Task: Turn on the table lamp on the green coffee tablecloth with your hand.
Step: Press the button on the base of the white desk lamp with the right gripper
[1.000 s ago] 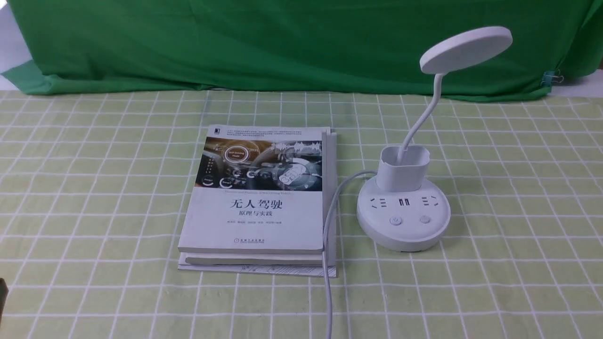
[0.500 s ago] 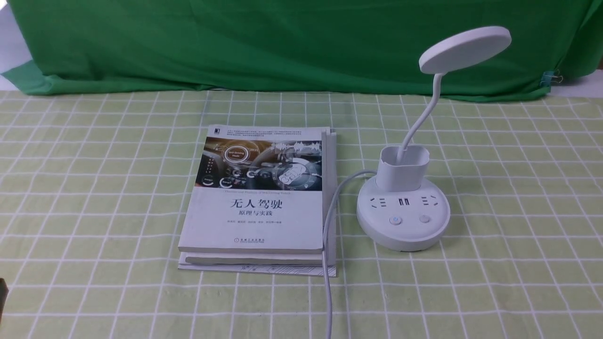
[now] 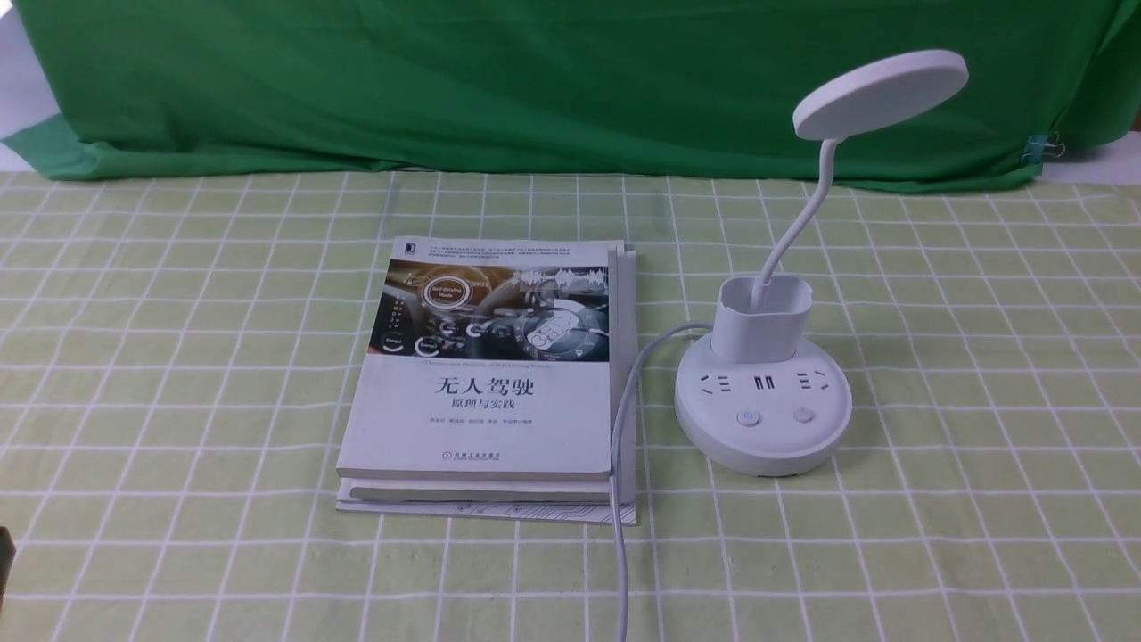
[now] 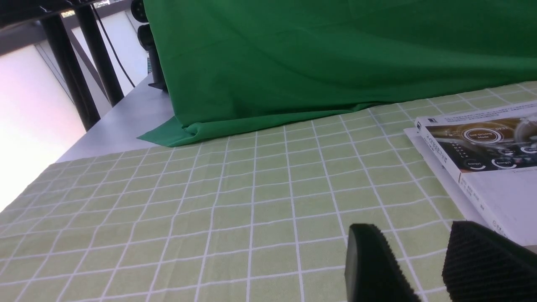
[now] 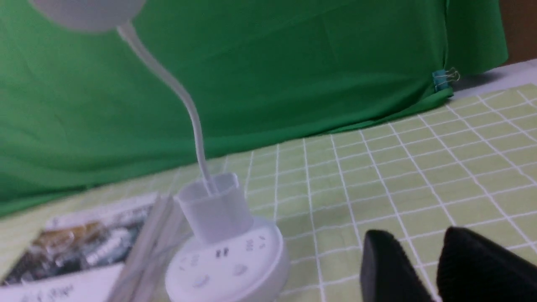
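The table lamp (image 3: 762, 428) stands right of centre on the green coffee tablecloth (image 3: 178, 357), just beside a stack of books (image 3: 486, 419). Its cord (image 3: 618, 553) runs out of frame at the near edge. The left gripper (image 4: 411, 241) and right gripper (image 5: 419, 245) are each cut off by the wrist cameras. Both grip nothing, jaws parted, the right's more narrowly. The right wrist picture is blurred, with the lamp's head cropped.

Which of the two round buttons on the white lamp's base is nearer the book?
The left round button, on the white cord's side; the right round button sits farther from the white-covered book.
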You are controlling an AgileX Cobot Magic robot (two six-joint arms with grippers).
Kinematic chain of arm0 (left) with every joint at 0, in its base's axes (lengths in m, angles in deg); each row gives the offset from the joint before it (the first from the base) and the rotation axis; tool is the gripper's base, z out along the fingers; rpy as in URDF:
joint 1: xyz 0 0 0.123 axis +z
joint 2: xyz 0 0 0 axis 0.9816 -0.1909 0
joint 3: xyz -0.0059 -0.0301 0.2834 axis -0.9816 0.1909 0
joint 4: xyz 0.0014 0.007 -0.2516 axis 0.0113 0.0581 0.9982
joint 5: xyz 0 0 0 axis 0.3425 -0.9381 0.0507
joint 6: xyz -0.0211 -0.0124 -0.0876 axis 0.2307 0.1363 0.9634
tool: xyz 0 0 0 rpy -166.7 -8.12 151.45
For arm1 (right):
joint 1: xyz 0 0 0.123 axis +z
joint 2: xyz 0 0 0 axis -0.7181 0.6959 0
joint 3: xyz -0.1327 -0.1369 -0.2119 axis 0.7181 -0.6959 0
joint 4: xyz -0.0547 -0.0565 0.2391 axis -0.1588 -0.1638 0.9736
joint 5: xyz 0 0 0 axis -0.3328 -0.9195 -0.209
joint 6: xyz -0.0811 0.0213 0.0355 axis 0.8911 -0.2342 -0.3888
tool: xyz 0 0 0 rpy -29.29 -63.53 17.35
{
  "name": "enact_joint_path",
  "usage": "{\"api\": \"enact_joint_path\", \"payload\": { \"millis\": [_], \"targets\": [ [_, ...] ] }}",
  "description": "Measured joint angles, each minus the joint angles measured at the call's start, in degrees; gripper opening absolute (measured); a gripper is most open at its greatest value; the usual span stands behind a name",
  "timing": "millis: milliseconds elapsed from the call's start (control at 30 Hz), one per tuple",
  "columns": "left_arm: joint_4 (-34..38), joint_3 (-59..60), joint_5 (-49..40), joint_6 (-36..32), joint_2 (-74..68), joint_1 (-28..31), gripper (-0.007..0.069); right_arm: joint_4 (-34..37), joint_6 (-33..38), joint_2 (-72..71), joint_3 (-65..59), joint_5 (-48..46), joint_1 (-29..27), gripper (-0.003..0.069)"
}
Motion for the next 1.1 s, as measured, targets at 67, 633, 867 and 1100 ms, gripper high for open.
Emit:
{"api": "enact_joint_path", "payload": {
  "millis": [67, 633, 867, 1100],
  "targets": [
    [0.0, 0.0, 0.0, 0.0, 0.0, 0.0, 0.0242, 0.0, -5.6, 0.0, 0.0, 2.6, 0.0, 0.0244],
    [0.0, 0.0, 0.0, 0.0, 0.0, 0.0, 0.0242, 0.1, 2.4, 19.3, 20.5, -19.5, 1.7, 0.0040],
    [0.0, 0.0, 0.0, 0.0, 0.0, 0.0, 0.0242, -0.1, 15.0, 50.3, 42.2, -45.3, 2.1, 0.0038],
    [0.0, 0.0, 0.0, 0.0, 0.0, 0.0, 0.0242, -1.0, 17.7, 71.8, 53.0, -44.8, 7.6, 0.0038]
  ]
}}
